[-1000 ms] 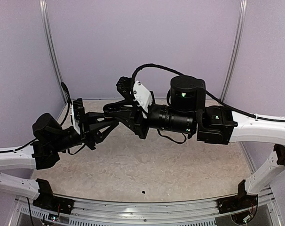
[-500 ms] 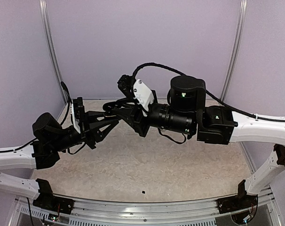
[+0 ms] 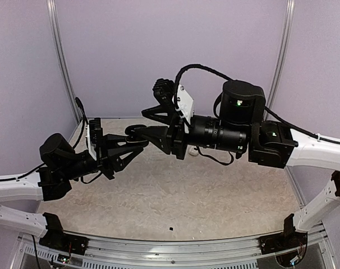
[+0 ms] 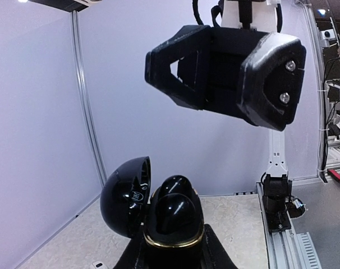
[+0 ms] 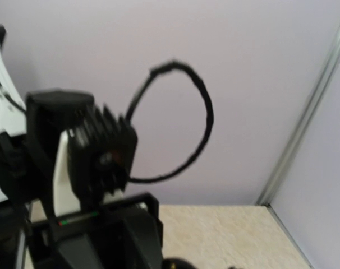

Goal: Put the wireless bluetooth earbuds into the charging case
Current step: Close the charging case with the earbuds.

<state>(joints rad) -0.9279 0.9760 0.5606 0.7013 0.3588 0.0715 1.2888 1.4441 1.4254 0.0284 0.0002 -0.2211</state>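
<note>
My left gripper (image 4: 173,255) is shut on the black charging case (image 4: 171,242), which has a gold rim, and holds it upright above the table. Its lid (image 4: 124,196) stands open to the left. Two glossy black earbuds (image 4: 171,216) sit in the case, one behind the other (image 4: 177,184). My right gripper (image 4: 226,61) hovers above the case with a clear gap, its jaws apart and nothing between them. In the top view the left gripper (image 3: 131,147) and the right gripper (image 3: 145,120) meet over the table's back left. The right wrist view is blurred and barely shows its own fingers.
A small white object (image 4: 96,264) lies on the beige table (image 3: 175,190) below the case. A small black speck (image 3: 171,228) lies near the front edge. Purple walls with metal corner posts (image 3: 60,61) close the cell. The left arm's camera and cable (image 5: 97,145) fill the right wrist view.
My right arm has risen and drawn back to the right, away from the case. The left arm has held the case almost still.
</note>
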